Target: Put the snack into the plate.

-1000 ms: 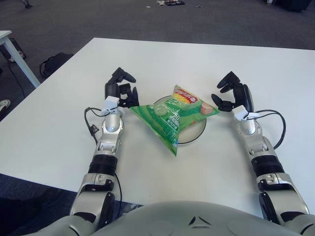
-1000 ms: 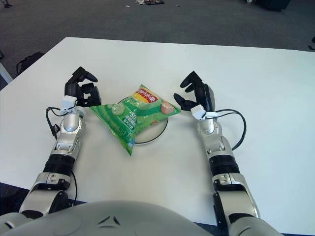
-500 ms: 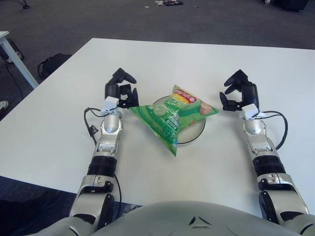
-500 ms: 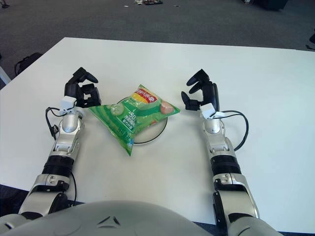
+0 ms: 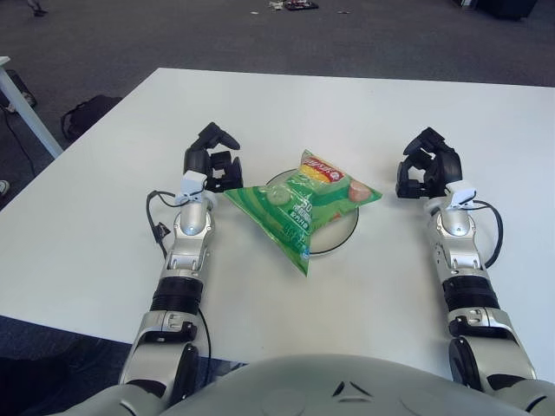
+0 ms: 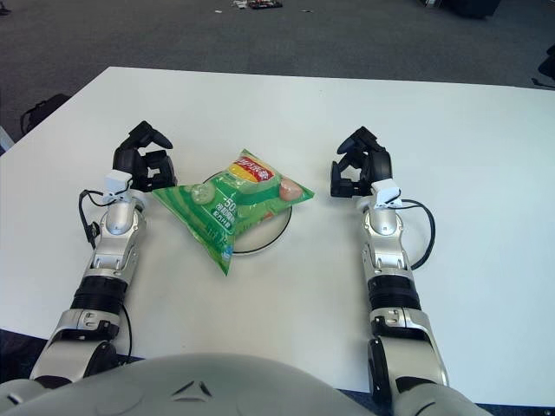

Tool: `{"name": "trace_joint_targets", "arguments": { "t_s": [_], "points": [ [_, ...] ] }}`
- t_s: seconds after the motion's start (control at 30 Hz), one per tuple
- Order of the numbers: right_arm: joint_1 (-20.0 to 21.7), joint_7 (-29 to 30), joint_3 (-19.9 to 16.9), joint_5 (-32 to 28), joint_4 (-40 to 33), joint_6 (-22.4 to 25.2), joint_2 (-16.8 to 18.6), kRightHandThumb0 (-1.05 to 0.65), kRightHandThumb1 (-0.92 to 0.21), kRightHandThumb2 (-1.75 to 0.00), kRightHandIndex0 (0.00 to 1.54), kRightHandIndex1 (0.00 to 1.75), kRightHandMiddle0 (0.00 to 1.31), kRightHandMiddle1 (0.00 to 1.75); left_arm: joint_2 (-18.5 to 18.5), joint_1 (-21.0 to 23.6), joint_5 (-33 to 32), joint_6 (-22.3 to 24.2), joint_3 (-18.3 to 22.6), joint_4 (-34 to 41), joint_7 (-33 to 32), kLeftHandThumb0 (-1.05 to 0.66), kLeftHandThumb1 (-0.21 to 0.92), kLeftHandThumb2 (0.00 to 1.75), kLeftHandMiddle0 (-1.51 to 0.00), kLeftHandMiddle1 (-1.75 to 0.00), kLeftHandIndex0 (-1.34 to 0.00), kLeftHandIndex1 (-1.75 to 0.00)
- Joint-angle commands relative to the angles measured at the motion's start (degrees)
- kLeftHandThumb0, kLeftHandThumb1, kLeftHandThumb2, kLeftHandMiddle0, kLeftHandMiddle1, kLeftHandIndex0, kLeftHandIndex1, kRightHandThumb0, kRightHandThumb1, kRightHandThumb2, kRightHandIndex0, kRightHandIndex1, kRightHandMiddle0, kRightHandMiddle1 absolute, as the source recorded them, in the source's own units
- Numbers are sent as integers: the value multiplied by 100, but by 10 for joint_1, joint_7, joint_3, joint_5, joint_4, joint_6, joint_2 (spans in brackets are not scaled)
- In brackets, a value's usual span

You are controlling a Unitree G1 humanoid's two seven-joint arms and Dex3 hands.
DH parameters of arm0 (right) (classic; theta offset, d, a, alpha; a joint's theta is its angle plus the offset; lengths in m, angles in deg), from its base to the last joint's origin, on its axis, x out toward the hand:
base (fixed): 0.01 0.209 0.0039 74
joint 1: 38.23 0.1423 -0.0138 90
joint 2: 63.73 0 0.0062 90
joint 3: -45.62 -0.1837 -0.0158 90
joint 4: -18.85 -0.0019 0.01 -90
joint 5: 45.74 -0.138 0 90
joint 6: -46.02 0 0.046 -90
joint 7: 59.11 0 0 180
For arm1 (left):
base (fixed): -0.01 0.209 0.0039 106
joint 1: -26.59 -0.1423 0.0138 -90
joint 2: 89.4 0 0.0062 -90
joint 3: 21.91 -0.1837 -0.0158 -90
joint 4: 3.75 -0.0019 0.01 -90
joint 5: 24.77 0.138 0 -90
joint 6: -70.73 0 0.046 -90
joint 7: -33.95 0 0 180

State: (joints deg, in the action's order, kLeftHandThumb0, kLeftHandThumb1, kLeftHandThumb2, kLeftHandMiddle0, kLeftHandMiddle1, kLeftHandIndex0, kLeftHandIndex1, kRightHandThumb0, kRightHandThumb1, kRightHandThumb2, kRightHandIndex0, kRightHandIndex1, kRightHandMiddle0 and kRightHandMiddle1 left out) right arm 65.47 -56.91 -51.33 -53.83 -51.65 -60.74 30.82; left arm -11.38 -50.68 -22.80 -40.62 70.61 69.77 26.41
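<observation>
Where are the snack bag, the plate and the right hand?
snack bag [image 5: 299, 208]: left eye view, middle of the green front.
plate [image 5: 344, 240]: left eye view, bare rim at the bag's lower right.
right hand [image 5: 427, 166]: left eye view, middle of the hand, right of the plate.

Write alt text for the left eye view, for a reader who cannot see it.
A green snack bag lies across a white plate on a white table. The robot's left hand shows beside the bag's left corner, and its right hand is apart on the right.

Office or lab space — white table [image 5: 286, 113], grey carpet floor [image 5: 130, 35], second table's leg [image 5: 30, 113].
</observation>
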Motion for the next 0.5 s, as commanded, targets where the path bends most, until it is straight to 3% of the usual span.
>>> {"name": "trace_joint_targets", "arguments": {
  "t_s": [0.0, 0.1, 0.2, 0.3, 0.47],
  "points": [
    [-97, -20, -6, -91, -27, 117, 78, -1, 6, -174, 87, 175, 70, 173, -27, -91, -8, 14, -6, -44, 7, -52, 21, 145, -139, -175, -70, -175],
    [-108, -15, -17, -153, -92, 201, 94, -1, 6, -175, 87, 175, 70, 173, -27, -90, -7, 20, -6, -38, 6, -52, 21, 145, -139, -175, -70, -175],
    [-120, 3, -22, -179, -132, 243, 107, -1, 7, -175, 87, 175, 71, 173, -26, -89, -7, 27, -6, -33, 5, -52, 22, 144, -138, -175, -70, -175],
    [-125, 13, -23, -181, -152, 264, 110, -1, 7, -175, 87, 175, 71, 173, -26, -86, -8, 32, -6, -30, 5, -52, 22, 144, -138, -175, -69, -175],
    [-133, 29, -5, -129, -162, 249, 102, -1, 7, -175, 88, 175, 71, 172, -31, -77, 3, 44, -6, -21, -15, -51, 24, 141, -137, -175, -68, -175]
  ]
}}
